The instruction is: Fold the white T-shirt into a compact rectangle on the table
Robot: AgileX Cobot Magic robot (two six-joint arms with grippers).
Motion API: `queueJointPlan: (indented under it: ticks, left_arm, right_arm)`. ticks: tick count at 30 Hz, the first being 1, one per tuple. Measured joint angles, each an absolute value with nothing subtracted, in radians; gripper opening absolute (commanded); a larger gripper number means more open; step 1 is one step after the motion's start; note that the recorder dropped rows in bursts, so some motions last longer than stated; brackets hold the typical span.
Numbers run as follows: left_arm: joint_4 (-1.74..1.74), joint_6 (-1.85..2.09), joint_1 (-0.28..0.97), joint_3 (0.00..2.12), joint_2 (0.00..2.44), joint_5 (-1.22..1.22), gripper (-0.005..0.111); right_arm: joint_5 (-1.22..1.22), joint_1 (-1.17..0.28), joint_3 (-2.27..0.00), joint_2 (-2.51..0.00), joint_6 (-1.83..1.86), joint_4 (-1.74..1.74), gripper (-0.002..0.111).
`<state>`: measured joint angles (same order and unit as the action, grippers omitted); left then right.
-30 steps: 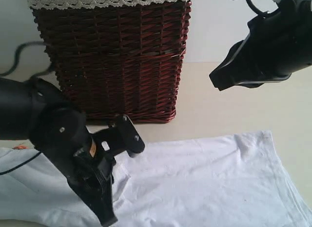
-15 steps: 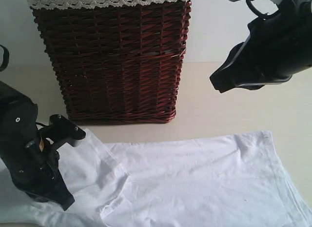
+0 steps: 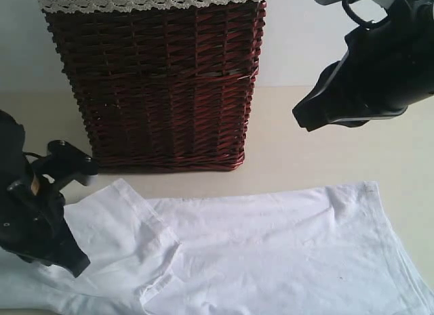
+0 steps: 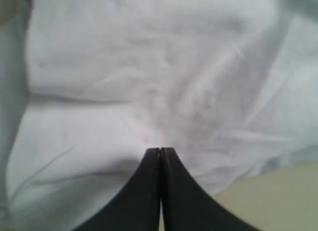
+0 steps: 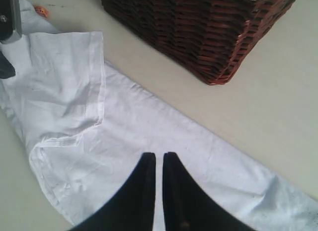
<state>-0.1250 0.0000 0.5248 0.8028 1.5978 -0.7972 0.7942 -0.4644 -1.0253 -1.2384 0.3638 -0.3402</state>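
Observation:
The white T-shirt [image 3: 271, 247] lies spread flat on the cream table [image 3: 305, 159], with one short sleeve [image 3: 115, 220] folded in over its body. In the right wrist view the white T-shirt [image 5: 124, 141] shows the same folded sleeve, and a small orange object lies on the table beside the shirt's edge. My left gripper [image 3: 71, 261] hovers low over the shirt's left end, and its jaws are pressed together with nothing between them [image 4: 160, 149]. My right gripper [image 3: 305, 115] hangs high above the table at the right, shut and empty [image 5: 159, 154]. The chest letters are not visible.
A dark red wicker basket [image 3: 163, 85] with white lace trim stands behind the shirt, close to its far edge, and shows in the right wrist view too [image 5: 198, 27]. Bare table lies to the right of the basket and past the shirt's hem.
My left arm has swung left and back, off the middle of the shirt, uncovering the sleeve folded onto the body. The right arm has barely moved.

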Motion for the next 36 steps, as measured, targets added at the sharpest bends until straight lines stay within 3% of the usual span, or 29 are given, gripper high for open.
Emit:
queueJointPlan:
  ticks: [9,18,21,25,27,32,36]
  left_arm:
    - [-0.194,-0.129,0.347,0.73,1.609,-0.893,0.0]
    - [-0.175,-0.131,0.329,0.747,1.564,-0.903,0.003]
    - [-0.175,-0.131,0.329,0.752,1.516,-0.851,0.019]
    - [-0.175,-0.131,0.317,0.752,1.498,-0.791,0.065]
    - [-0.175,-0.131,0.313,0.752,1.508,-0.786,0.074]
    - [-0.184,-0.131,0.313,0.753,1.574,-0.734,0.064]
    - [-0.19,-0.131,0.313,0.753,1.602,-0.73,0.029]
  right_arm:
    - [0.796,-0.464,-1.025,-1.238,0.364,-0.338,0.008]
    - [0.798,-0.464,-1.025,-1.238,0.364,-0.336,0.008]
    - [0.798,-0.464,-1.025,-1.238,0.364,-0.336,0.008]
    - [0.798,-0.464,-1.025,-1.238,0.364,-0.336,0.008]
    - [0.798,-0.464,-1.025,-1.238,0.364,-0.336,0.008]
    - [0.798,-0.464,-1.025,-1.238,0.364,-0.336,0.008]
    - [0.8,-0.464,-1.025,-1.238,0.364,-0.336,0.008]
